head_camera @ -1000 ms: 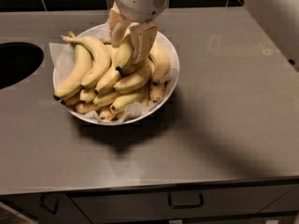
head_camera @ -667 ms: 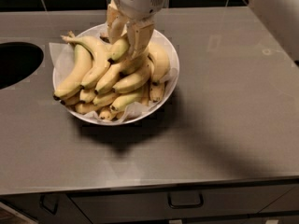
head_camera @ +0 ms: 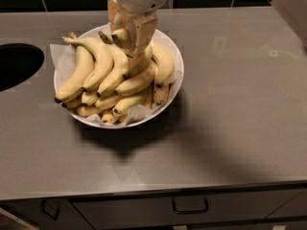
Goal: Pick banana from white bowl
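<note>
The white bowl [head_camera: 178, 75] with a crinkled paper liner stands on the grey counter, left of centre, piled with several yellow bananas. My gripper [head_camera: 127, 31] hangs over the far side of the pile, its pale fingers [head_camera: 144, 32] pointing down. It is shut on the banana [head_camera: 120, 36], a short plump one with a dark tip, held just above the heap. A long, strongly curved banana [head_camera: 98, 63] lies on the left of the pile. The bowl's far rim is hidden behind the gripper.
A dark round opening [head_camera: 14, 65] is cut in the counter at the far left. Dark tiles run along the back. Drawers with handles [head_camera: 190, 207] sit below the counter's front edge. Part of my arm [head_camera: 288, 4] shows at top right.
The gripper has risen a little and shifted slightly left, with the short banana coming up between its fingers. The bowl and the other bananas have stayed in place.
</note>
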Robot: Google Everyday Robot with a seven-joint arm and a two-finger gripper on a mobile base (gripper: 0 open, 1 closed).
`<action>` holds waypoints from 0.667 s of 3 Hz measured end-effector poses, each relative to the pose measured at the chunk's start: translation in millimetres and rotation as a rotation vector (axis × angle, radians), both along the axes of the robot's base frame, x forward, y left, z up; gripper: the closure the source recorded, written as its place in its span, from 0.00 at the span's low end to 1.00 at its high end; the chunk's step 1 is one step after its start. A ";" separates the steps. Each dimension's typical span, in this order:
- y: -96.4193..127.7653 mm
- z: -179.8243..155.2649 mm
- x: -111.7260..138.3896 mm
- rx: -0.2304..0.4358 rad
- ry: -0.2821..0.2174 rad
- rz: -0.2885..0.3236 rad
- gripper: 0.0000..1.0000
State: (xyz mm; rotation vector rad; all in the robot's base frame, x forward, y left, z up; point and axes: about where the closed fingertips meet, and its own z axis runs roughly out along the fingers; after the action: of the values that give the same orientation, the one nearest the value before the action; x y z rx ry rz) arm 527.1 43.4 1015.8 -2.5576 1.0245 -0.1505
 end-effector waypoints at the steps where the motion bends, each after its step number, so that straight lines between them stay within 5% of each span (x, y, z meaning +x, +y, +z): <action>1: -4.1 11.1 -8.1 -0.001 -0.039 -0.024 1.00; 2: -4.9 24.2 -15.3 -0.003 -0.085 -0.038 1.00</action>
State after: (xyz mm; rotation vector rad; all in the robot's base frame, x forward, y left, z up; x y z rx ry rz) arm 511.8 38.5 1040.0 -2.5129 1.0416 -0.2683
